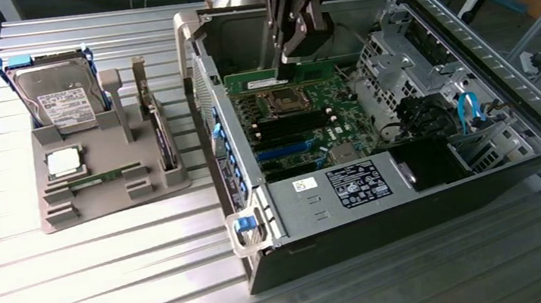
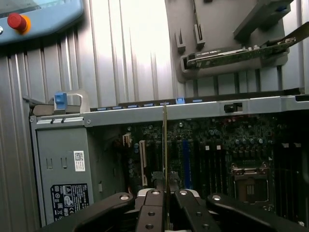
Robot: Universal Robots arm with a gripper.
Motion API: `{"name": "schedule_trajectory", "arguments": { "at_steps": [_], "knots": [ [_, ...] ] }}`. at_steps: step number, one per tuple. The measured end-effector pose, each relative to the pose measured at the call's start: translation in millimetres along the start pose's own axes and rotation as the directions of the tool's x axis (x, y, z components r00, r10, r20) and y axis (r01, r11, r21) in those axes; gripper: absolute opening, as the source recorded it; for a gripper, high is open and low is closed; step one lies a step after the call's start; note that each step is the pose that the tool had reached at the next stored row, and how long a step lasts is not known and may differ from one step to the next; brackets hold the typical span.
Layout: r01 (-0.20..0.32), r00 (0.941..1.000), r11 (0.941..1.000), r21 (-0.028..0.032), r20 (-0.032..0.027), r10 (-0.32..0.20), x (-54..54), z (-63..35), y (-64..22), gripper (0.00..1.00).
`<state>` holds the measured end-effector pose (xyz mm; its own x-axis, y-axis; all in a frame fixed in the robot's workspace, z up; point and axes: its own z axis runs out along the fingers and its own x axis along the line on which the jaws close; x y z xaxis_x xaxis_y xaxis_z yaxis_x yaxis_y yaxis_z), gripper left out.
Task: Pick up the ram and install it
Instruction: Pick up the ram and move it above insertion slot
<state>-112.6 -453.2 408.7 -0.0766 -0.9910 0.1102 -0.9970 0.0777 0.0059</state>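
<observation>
Gripping ram [image 2: 165, 140] edgewise in narrowed tool [image 2: 165, 180], over motherboard [image 1: 298, 121] inside open computer case [image 1: 359, 214] on worktop [image 1: 111, 276].

A ribbed metal table [image 1: 108, 246] of long pale slats fills most of the exterior view, brightly lit across its middle. Left of centre a grey moulded holder [image 1: 62, 202] rests flat on the slats. Just beside it, from the centre to the right of the frame, a computer case [image 1: 360, 218] lies on its side with its open side facing up. In the wrist view's upper left corner a pale blue-grey handset [image 2: 48, 14] with a red button [image 2: 16, 21] lies on the slats.
</observation>
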Motion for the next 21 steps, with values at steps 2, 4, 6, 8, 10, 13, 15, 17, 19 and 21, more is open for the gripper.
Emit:
{"name": "schedule_trajectory", "arguments": {
  "at_steps": [2,4,6,8,10,13,15,17,19,21],
  "knots": [
    [0.0,1.0,1.0,0.0,0.0,0.0,-0.3,0.0,-3.7,0.14],
    [0.0,1.0,1.0,0.0,0.0001,0.0,-0.5,0.1,-7.0,0.14],
    [0.0,1.0,1.0,0.0,0.0,0.0,-0.8,0.0,-10.8,0.14],
    [0.0,1.0,1.0,0.0,0.0,0.0,-1.1,0.0,-14.3,0.14],
    [0.0,1.0,1.0,0.0,-0.0001,0.0,-1.4,0.0,-17.6,0.14],
    [0.0,1.0,1.0,0.0,0.0,0.0,-1.8,0.0,-23.0,0.14],
    [0.0,1.0,1.0,0.0,-0.0001,0.0,-2.1,0.0,-26.8,0.14],
    [0.0,1.0,1.0,0.0,0.0,0.0,-2.3,0.0,-30.1,0.14],
    [0.0,1.0,1.0,0.0,-0.0001,0.0,-2.6,0.0,-33.0,0.14],
    [0.0,1.0,1.0,0.0,-0.0002,0.0,-2.8,0.0,-35.8,0.14]
  ]
}}
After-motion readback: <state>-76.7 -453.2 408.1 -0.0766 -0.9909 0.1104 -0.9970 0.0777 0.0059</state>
